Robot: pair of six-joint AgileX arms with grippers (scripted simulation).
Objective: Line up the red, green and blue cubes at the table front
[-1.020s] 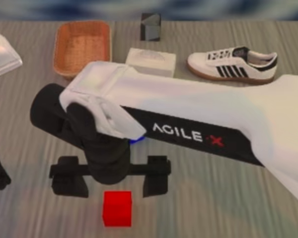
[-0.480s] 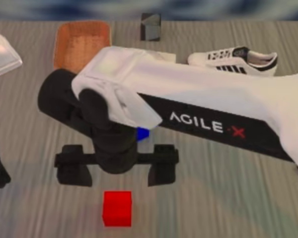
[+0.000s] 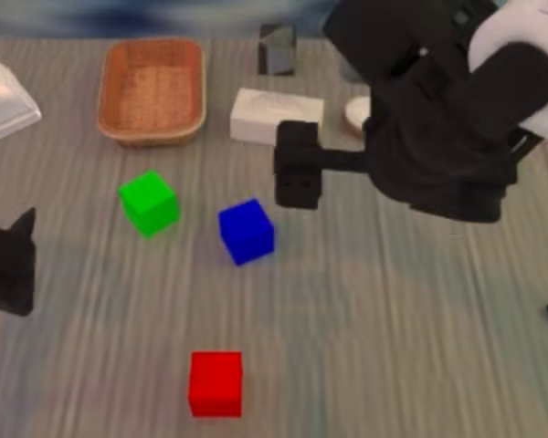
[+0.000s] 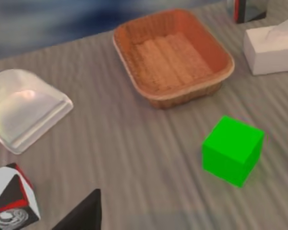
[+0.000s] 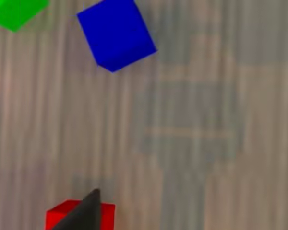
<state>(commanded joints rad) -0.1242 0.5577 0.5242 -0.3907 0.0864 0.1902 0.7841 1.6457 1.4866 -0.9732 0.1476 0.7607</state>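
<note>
— Over the far right half of the table (image 3: 393,347), up high: right gripper (image 3: 384,169), spread wide, clasping nothing.

— Nearest to it?

— Just frontward and leftward of its left finger (image 3: 299,176): blue cube (image 3: 247,231), flat on the table, turned askew, touching nothing. Further left, near but apart: green cube (image 3: 149,203), likewise askew.

— And red?

— Well apart from both, at the front edge, left of centre: red cube (image 3: 216,383), square to the table edge. Not yet lined up with the other two.

— Behind the cubes?

— Along the back, left to right: clear tray (image 3: 5,100), woven basket (image 3: 152,89), white box (image 3: 276,114). Behind the box: dark block (image 3: 277,48). Beside the arm, only a sneaker toe (image 3: 354,111).

— Other arm?

— On the move at the left edge: left gripper (image 3: 9,265). Released or clenched: cannot tell.
</note>
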